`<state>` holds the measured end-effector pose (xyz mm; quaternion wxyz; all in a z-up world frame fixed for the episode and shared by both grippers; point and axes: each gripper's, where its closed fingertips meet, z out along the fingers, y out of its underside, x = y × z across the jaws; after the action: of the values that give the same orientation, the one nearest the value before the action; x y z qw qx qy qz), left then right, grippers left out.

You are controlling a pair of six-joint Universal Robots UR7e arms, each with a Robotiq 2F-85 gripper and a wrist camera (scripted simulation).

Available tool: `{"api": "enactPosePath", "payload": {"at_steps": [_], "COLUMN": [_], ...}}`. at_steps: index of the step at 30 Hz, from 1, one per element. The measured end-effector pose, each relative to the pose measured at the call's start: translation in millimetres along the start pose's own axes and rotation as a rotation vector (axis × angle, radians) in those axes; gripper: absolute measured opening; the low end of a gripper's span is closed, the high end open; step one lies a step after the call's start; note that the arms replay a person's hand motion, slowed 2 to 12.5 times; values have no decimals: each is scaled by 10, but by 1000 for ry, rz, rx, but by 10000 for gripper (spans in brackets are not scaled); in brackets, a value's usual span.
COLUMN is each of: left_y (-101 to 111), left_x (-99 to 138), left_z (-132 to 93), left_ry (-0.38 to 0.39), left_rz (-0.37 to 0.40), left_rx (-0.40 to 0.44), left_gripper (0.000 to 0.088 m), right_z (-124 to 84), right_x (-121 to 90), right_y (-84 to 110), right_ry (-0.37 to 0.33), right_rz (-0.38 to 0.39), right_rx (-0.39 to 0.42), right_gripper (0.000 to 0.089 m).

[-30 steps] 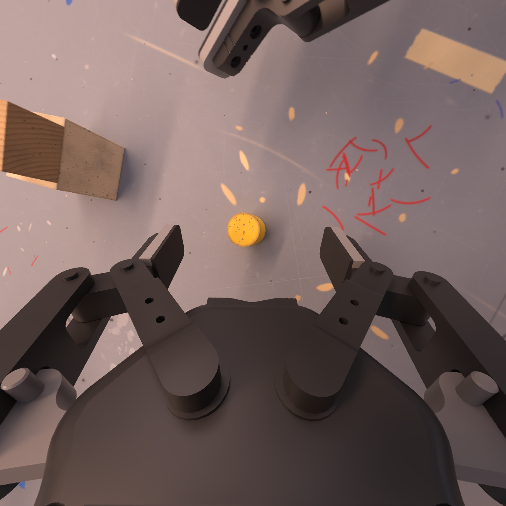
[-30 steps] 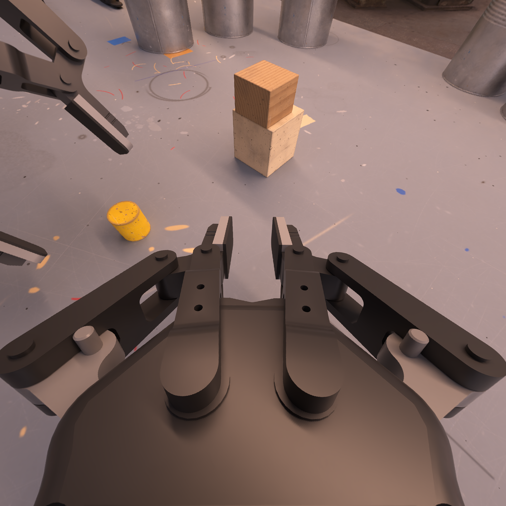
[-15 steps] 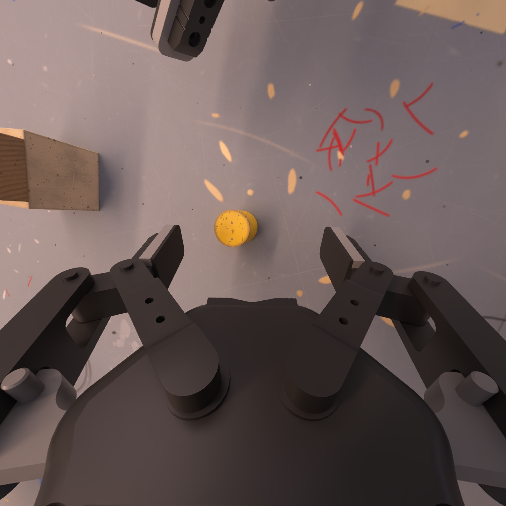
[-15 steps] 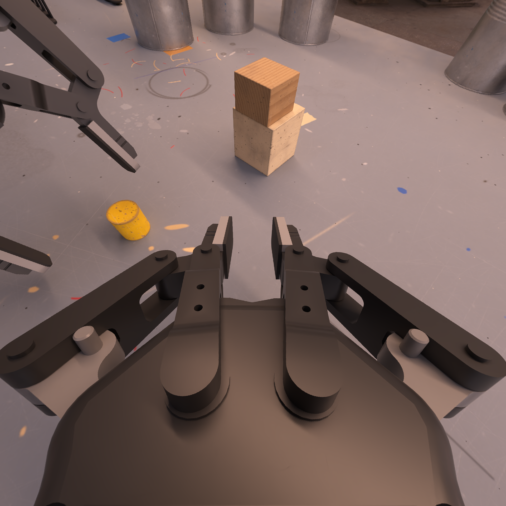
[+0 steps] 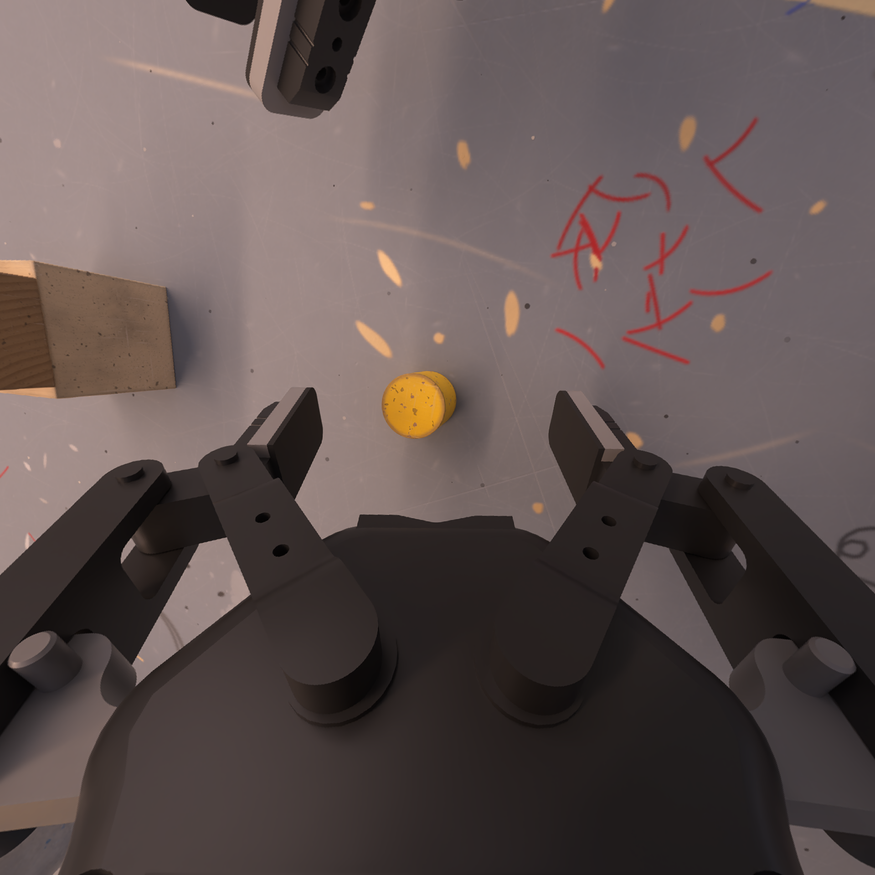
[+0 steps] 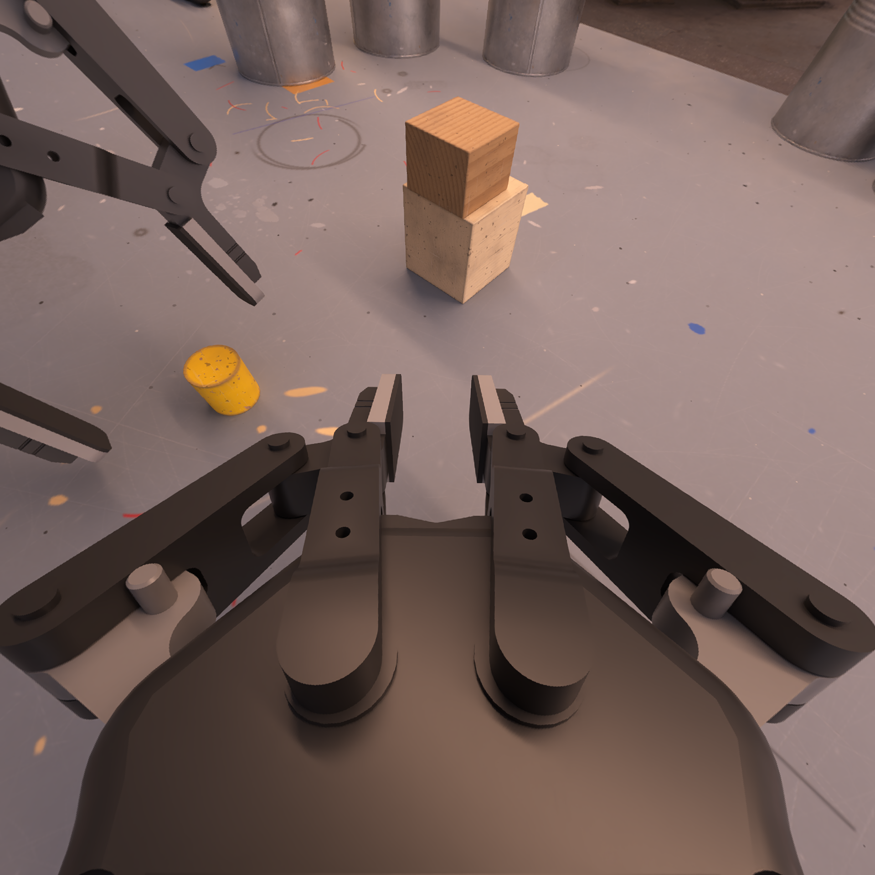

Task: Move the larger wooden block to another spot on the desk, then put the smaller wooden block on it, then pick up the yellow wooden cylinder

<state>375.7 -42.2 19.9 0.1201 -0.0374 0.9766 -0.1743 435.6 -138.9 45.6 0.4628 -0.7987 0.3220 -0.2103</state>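
The yellow wooden cylinder (image 5: 419, 405) stands on the grey desk, seen from above between the spread fingers of my left gripper (image 5: 435, 412), which is open, empty and above it. In the right wrist view the cylinder (image 6: 220, 381) stands at the left, with the left gripper's fingers (image 6: 218, 260) on either side and higher up. The smaller brown block (image 6: 459, 156) rests on the larger pale block (image 6: 459, 246) at the centre back. The stack also shows at the left edge of the left wrist view (image 5: 104, 331). My right gripper (image 6: 435, 402) is open with a narrow gap, and empty.
Several metal cans (image 6: 279, 38) stand along the back of the desk, and one more (image 6: 828, 109) at the far right. A finger of the right gripper (image 5: 303, 57) hangs at the top of the left wrist view. Red scribbles (image 5: 653, 255) mark the desk.
My left gripper has shifted and come lower over the yellow cylinder, which now sits nearly midway between its fingers. The right gripper and the block stack have not moved.
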Motion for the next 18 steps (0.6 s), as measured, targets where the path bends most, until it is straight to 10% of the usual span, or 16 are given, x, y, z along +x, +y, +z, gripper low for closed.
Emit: {"api": "enactPosePath", "payload": {"at_steps": [18], "left_y": [-47], "left_x": [-56], "left_z": [26], "left_ry": [73], "left_rz": [60], "left_rx": [-19], "left_gripper": [716], "right_z": [-1], "right_x": [2], "right_y": [-1], "right_ry": [1], "right_rz": [0], "right_rx": [1], "right_gripper": [260]}}
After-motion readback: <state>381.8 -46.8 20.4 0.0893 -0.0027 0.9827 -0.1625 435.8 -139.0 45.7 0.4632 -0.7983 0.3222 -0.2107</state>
